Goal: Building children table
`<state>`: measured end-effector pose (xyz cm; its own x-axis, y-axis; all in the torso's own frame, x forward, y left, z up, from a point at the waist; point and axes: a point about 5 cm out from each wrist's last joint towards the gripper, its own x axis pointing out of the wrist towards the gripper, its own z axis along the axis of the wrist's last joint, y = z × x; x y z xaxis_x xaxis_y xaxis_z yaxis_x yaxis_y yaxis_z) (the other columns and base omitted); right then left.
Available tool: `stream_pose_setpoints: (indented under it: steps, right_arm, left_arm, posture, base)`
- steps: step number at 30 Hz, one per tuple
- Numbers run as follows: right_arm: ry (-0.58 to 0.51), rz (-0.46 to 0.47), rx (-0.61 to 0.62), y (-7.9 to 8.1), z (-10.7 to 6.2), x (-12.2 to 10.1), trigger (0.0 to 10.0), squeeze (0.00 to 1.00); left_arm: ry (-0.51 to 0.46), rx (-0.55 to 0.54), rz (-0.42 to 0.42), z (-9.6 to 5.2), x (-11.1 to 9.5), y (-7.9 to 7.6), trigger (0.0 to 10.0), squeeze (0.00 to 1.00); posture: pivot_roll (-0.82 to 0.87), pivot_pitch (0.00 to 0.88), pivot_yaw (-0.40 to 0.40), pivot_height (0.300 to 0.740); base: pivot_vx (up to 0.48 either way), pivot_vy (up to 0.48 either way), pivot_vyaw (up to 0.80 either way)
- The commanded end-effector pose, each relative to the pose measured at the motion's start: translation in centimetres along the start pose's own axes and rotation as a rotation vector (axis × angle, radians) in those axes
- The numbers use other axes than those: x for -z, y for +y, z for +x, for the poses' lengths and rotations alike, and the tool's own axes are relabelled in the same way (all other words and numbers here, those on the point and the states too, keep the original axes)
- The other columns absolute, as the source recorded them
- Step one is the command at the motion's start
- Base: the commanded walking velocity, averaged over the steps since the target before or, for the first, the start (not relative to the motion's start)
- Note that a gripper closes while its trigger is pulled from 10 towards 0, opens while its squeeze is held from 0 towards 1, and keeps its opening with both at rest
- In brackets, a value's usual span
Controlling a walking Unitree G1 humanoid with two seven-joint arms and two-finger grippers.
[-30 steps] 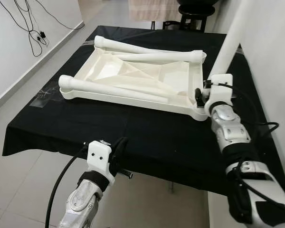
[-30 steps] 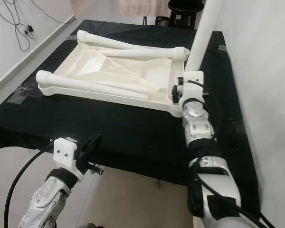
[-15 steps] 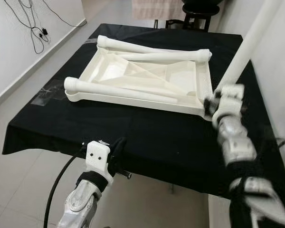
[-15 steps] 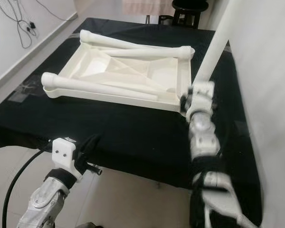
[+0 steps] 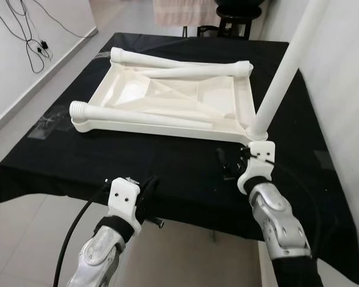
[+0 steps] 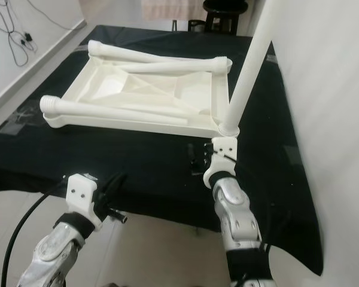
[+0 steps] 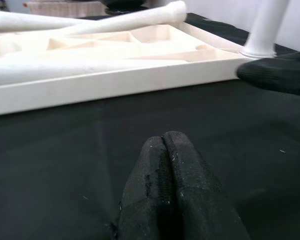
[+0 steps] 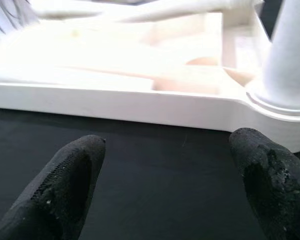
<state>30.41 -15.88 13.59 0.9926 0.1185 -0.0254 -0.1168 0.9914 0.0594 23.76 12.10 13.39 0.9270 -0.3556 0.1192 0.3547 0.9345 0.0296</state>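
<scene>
The white tabletop lies upside down on the black cloth. One white leg stands upright in its near right corner socket. Three loose legs rest on it: a near one, a far one and a slanted one. My right gripper hovers open over the cloth just in front of that corner, holding nothing and not touching the leg. My left gripper is shut and empty at the table's front edge, well short of the tabletop's rim.
The black-covered table ends right in front of me, with tiled floor below. A white wall runs close along the right side. A dark stool stands behind the table. Cables hang on the left wall.
My right gripper has left the base of the upright leg, drawn back toward me and lowered over the cloth. The leg stays standing. The left arm has barely moved.
</scene>
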Motion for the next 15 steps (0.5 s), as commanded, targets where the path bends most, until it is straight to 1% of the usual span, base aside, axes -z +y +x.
stream_pose_setpoints:
  steps: [1,7,8,9,10,11,12,13,15]
  right_arm:
    - [-0.019,0.022,-0.016,0.5,-0.8,0.1,10.0,0.00]
    - [-0.017,0.041,-0.013,0.5,-1.1,0.1,10.0,0.00]
    - [-0.026,0.037,-0.016,0.5,-0.9,0.0,10.0,0.00]
    - [-0.026,0.037,-0.016,0.5,-0.9,0.0,10.0,0.00]
    - [-0.027,0.034,-0.022,0.5,-0.7,0.0,10.0,0.00]
    - [-0.027,0.034,-0.022,0.5,-0.7,0.0,10.0,0.00]
    - [-0.027,0.033,-0.026,0.6,-0.5,0.1,10.0,0.00]
    - [-0.035,0.032,-0.032,0.6,-0.5,0.0,10.0,0.00]
    - [-0.040,0.032,-0.034,0.6,-0.5,-0.2,10.0,0.00]
  left_arm:
    - [0.019,-0.065,0.032,0.0,0.0,1.1,10.0,0.00]
    - [0.021,-0.098,0.038,0.1,0.0,1.5,10.0,0.00]
    - [0.024,-0.146,0.071,0.2,-0.1,1.9,10.0,0.00]
    - [0.024,-0.146,0.071,0.2,-0.1,1.9,10.0,0.00]
    - [0.023,-0.200,0.084,0.3,-0.3,2.4,10.0,0.00]
    - [0.023,-0.200,0.084,0.3,-0.3,2.4,10.0,0.00]
    - [0.022,-0.238,0.091,0.3,-0.3,2.7,10.0,0.00]
    - [0.027,-0.274,0.077,0.4,-0.3,3.1,10.0,0.00]
    - [0.031,-0.293,0.063,0.5,-0.3,3.3,10.0,0.00]
  posture:
    - [0.08,0.129,0.008,0.740]
    - [0.08,0.127,0.010,0.740]
    - [0.07,0.124,0.014,0.740]
    - [0.07,0.124,0.014,0.740]
    - [0.07,0.122,0.015,0.740]
    - [0.07,0.122,0.015,0.740]
    - [0.07,0.122,0.015,0.740]
    - [0.07,0.124,0.016,0.740]
    - [0.07,0.124,0.016,0.740]
  base:
    - [0.000,0.000,0.00]
    - [0.000,0.000,0.00]
    - [0.000,0.000,0.00]
    - [0.000,0.000,0.00]
    - [0.000,0.000,0.00]
    - [0.000,0.000,0.00]
    - [0.000,0.000,0.00]
    - [0.000,0.000,0.00]
    - [0.000,0.000,0.00]
